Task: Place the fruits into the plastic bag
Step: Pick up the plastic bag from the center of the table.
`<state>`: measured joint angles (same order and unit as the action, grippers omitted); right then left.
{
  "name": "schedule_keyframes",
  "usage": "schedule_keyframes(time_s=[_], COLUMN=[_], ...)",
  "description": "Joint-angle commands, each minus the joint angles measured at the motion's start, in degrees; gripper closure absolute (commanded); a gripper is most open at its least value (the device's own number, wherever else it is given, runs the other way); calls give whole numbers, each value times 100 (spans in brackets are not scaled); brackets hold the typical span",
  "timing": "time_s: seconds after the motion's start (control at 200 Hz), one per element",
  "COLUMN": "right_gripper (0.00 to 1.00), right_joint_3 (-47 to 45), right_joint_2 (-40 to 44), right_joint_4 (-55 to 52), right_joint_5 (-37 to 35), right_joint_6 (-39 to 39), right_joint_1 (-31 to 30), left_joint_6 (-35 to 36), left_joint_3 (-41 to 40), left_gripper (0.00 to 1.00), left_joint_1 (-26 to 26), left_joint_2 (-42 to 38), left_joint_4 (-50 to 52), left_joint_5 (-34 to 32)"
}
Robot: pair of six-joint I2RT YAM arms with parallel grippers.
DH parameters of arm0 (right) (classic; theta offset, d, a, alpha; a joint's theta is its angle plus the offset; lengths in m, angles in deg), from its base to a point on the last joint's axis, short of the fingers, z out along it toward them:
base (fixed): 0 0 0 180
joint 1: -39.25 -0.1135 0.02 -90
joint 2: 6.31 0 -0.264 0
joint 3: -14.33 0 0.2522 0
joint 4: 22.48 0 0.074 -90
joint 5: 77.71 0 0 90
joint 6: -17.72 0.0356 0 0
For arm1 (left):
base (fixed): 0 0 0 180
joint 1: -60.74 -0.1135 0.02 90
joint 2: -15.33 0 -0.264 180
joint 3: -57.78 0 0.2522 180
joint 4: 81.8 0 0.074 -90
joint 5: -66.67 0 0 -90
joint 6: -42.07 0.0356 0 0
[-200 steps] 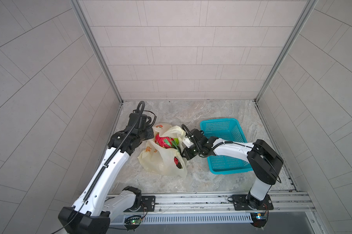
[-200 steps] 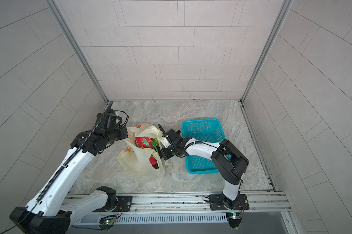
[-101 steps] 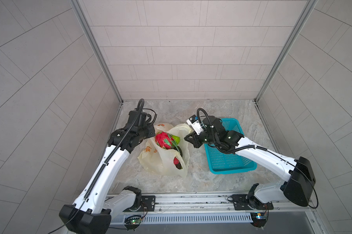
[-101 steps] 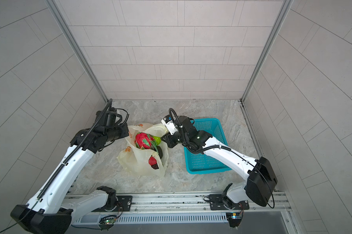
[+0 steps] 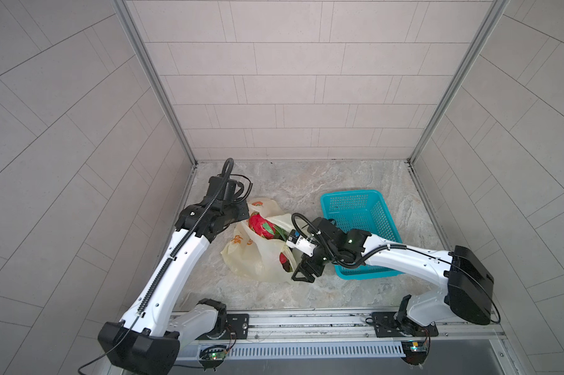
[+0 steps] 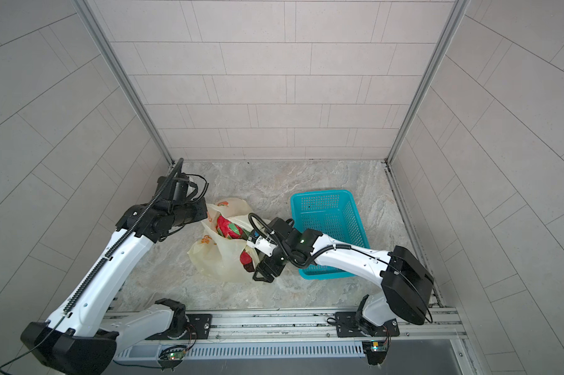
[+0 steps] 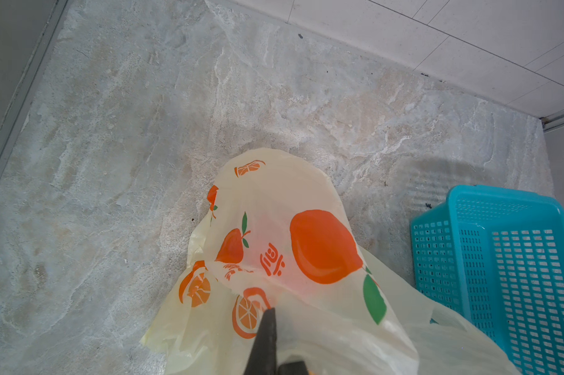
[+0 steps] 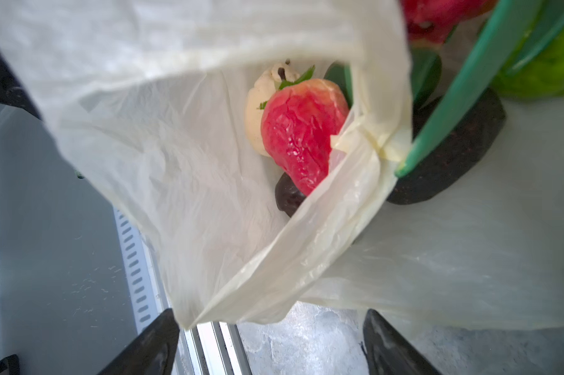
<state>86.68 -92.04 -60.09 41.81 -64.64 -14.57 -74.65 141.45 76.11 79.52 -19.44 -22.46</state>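
My left gripper (image 7: 268,324) is cut off by the edge of the left wrist view. Only 1 dark fingertip shows, sunk in the bag (image 7: 274,194), and the basket (image 7: 501,259) runs off the frame too. From the right wrist, the dragon fruit (image 8: 436,16) and lime-green fruit (image 8: 547,74) are blurred and cropped. The beige piece (image 8: 254,107) sits half behind the strawberry (image 8: 300,130), and a bag fold covers part of the dark purple piece (image 8: 449,168). My right gripper (image 8: 271,319) shows just 2 cropped fingers.

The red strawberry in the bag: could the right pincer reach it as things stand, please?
Probably yes: the right pincer is open at the mouth of the plastic bag, and the red strawberry shows uncovered inside, though a loose bag fold crosses the way.
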Motion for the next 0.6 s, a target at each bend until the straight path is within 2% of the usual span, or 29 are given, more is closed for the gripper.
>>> schedule_keyframes(time_s=[0.0, 0.14, 0.21, 0.295, 0.415, 0.59], right_gripper=[12, 12, 18, 46, 100, 100], right_joint_3=[396, 755, 864, 1068, 1032, 734], right_joint_2=[-377, -921, -1119, -1299, -1098, -374], right_joint_4=[-132, -205, -191, -294, -255, 82], right_joint_5=[194, 269, 147, 164, -188, -958], right_joint_6=[-398, -514, -532, -483, -386, -312], right_joint_1=[-157, -199, -199, -200, -199, -115], left_joint_6=[106, 97, 89, 88, 73, 72], left_joint_3=[171, 142, 137, 147, 177, 85], left_gripper=[100, 100, 100, 100, 100, 100], left_joint_1=[-39, -35, -43, -36, -43, -37], left_joint_2=[-20, -20, -37, -32, -33, -72], left_joint_4=[147, 157, 159, 154, 150, 133], left_joint_5=[-50, -60, -63, -77, -105, -184])
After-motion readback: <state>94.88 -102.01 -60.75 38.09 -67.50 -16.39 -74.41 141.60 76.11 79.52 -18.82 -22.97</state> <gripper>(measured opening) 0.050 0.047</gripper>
